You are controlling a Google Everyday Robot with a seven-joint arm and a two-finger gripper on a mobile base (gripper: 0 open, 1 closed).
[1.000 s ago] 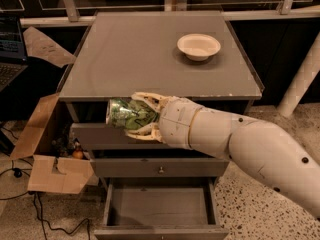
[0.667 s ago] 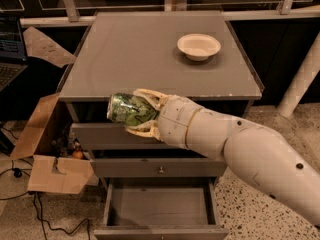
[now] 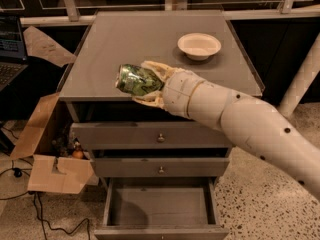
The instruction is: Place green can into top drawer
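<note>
Across the middle spreads the flat, matte grey tabletop (image 3: 125, 39) of a cabinet. From 4 o'clock a smooth, cream, rounded arm (image 3: 250, 119) reaches in. At 6 o'clock from its tip is the top drawer (image 3: 125, 134), flat-fronted with a small round metal knob, a dark gap above it. At 1 o'clock rests a round white bowl (image 3: 199, 45). The claw (image 3: 142, 82) pinches the green can (image 3: 134, 79), glossy, silver-ended and lying sideways, seen against the tabletop's front edge. Grasp done, I judge; carrying over the tabletop and release remain.
</note>
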